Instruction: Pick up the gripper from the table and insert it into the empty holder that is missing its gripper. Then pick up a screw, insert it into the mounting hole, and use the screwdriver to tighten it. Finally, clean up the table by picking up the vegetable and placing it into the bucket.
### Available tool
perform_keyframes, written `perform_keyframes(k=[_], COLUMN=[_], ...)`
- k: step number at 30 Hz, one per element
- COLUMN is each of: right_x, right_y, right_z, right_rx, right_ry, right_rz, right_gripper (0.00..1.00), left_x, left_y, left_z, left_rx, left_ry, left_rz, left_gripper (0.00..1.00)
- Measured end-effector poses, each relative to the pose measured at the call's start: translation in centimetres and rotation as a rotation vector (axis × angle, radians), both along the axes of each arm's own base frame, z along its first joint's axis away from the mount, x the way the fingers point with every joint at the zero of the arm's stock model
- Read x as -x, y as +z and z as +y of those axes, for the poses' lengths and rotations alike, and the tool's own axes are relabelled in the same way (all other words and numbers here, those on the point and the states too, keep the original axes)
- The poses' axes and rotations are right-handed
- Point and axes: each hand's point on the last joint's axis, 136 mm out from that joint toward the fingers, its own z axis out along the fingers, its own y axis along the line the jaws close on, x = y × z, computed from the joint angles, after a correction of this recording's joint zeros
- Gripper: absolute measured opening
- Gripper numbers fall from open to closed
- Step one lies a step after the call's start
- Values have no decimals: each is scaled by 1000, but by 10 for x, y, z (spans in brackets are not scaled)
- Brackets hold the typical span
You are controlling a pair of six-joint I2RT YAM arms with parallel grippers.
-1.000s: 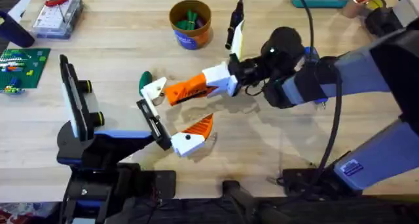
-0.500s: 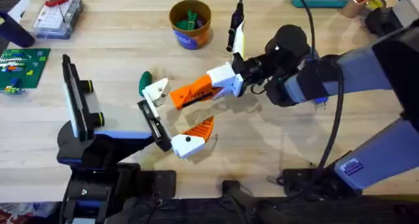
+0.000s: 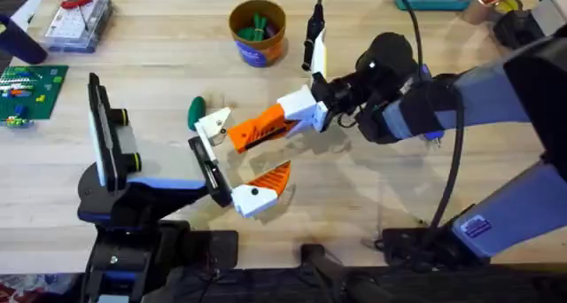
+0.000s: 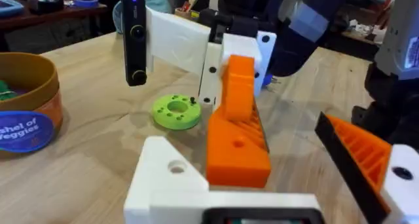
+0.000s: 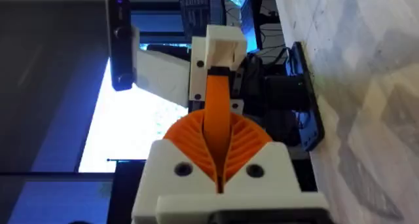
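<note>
The gripper (image 3: 232, 128) sits clamped in the right arm's fingers (image 3: 266, 126), white end angled toward the holder (image 3: 205, 164) for insertion; left fingers are open.

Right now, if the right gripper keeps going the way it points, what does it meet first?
Probably the holder: the right gripper, shut on the gripper, points toward that bar. Height is unclear, so it could pass over.

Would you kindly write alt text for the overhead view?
The right gripper holds the orange gripper at the black holder of the left arm stand. Behind stand the bucket and a green vegetable.
</note>
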Motion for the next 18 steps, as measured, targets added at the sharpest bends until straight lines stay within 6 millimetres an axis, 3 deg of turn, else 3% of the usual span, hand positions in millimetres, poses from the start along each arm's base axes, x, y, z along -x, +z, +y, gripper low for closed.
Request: perform_keyframes(k=[18], right_x=[-7], right_y=[-5], right_z=[6], right_rx=[25], right_ry=[-47], right_rz=[56], right_gripper=[16], left_x=[0], left_y=[0], left_z=[0], left_rx=[0], left_ry=[-3], left_rz=[0], left_gripper=[985])
